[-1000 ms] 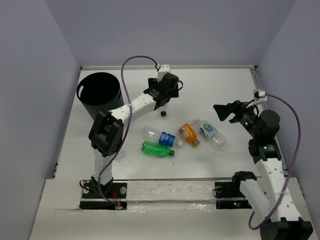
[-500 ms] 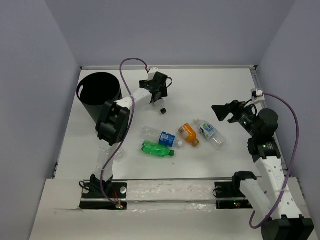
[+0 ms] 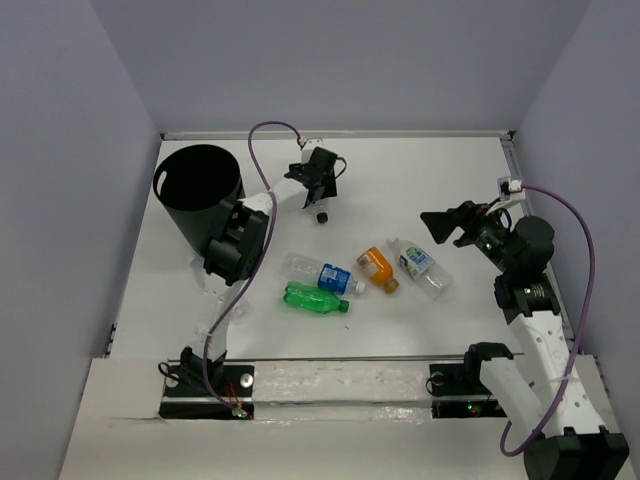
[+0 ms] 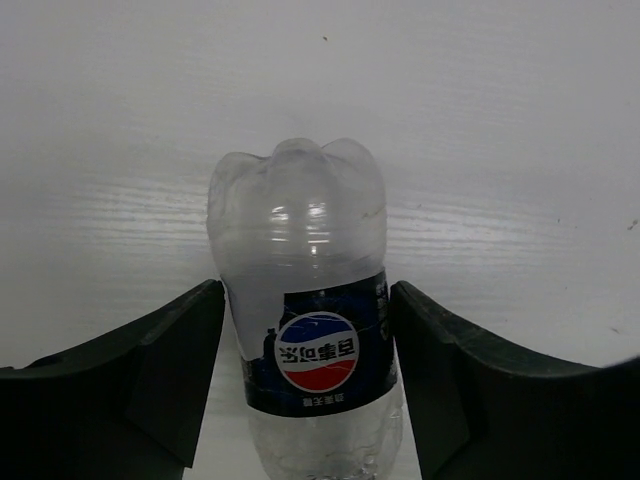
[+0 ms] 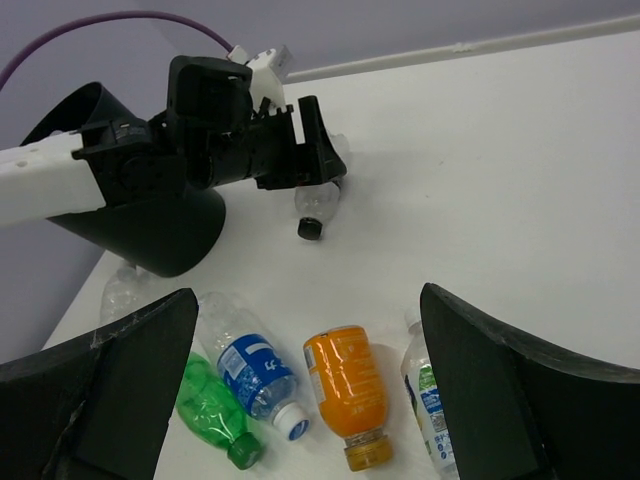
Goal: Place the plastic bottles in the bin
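White table [image 3: 450, 340], lavender walls. There, left gripper [image 3: 319, 194] closing on clear Pepsi bottle [image 4: 300, 250], cap down, upper middle, near bin [image 3: 205, 218] at upper left. Right gripper [image 3: 446, 225] spread wide, empty, right side. Green bottle [image 3: 312, 297], orange bottle [image 3: 376, 267] lay mid-table.

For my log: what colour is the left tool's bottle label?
The label is dark blue, its logo red-white-blue; left wrist view.

table [image 3: 420, 180] white | bin [image 3: 195, 225] plain black, 10 o'clock | Pepsi-label bottle [image 4: 305, 330] clear, navy band, red-white-blue roundel, black cap, 12 o'clock | green bottle [image 3: 313, 298] green, green cap, 6 o'clock | orange bottle [image 3: 376, 266] orange | blue-label bottle [image 3: 322, 273] clear, white cap | white-label bottle [image 3: 420, 266] clear, white-blue-green label, 3 o'clock
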You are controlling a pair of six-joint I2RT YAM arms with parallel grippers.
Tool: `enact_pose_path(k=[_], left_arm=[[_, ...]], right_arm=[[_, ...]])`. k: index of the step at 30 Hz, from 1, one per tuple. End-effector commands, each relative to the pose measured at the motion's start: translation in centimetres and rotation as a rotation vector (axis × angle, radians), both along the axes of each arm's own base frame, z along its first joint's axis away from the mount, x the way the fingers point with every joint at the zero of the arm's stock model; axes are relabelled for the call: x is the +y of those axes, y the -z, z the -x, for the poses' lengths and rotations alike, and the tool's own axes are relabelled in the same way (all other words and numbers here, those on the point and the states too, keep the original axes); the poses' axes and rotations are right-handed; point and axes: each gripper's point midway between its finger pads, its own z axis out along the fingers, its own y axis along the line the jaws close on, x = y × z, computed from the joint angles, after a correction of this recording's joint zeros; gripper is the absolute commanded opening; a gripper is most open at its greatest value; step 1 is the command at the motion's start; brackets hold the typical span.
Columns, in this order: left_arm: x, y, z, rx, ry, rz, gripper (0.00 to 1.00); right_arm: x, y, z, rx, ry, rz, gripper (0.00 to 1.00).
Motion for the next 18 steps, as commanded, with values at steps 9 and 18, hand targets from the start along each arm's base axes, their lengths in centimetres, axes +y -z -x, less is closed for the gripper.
enact_pose_path(k=[9, 18], left_arm=[[-2.4, -13.5, -1.8, -0.246, 0.109, 0.165, 0.48], [4.4, -39.3, 6.6, -0.725, 0.080, 0.263, 0.48]], right_arm=[[1.2, -0.2, 0.1, -0.027, -0.073, 0.007, 0.97], [3.7, 0.1, 1.0, -0.015, -0.232, -0.005, 0.92]])
